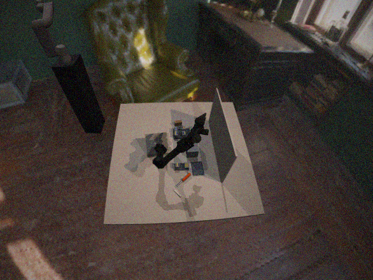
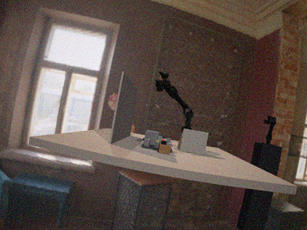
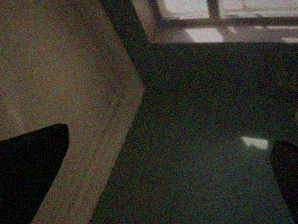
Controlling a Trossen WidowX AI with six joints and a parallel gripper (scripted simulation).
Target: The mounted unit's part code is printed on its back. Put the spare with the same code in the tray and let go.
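My gripper [image 1: 202, 120] [image 2: 163, 76] is open and empty. It is raised high above the table, over the far end of the row of parts and close to the upright grey panel [image 1: 221, 140] [image 2: 123, 114]. The wrist view shows only the room wall, the ceiling and a window between my dark fingers. The grey mounted unit [image 1: 192, 153] [image 2: 151, 136] stands in the middle of the row; its back is not readable. Blue spares lie at the far end [image 1: 181, 131] and the near end [image 1: 180, 166] [image 1: 197, 168]. The grey tray [image 1: 154, 142] [image 2: 193, 141] stands at the near end of the row.
A small brown box [image 1: 177, 123] [image 2: 164, 148] lies at the far end of the row. An orange screwdriver [image 1: 184, 179] and a white marker [image 1: 177, 192] lie nearer the front. The white table [image 1: 133, 197] [image 2: 212, 171] ends close beyond the panel.
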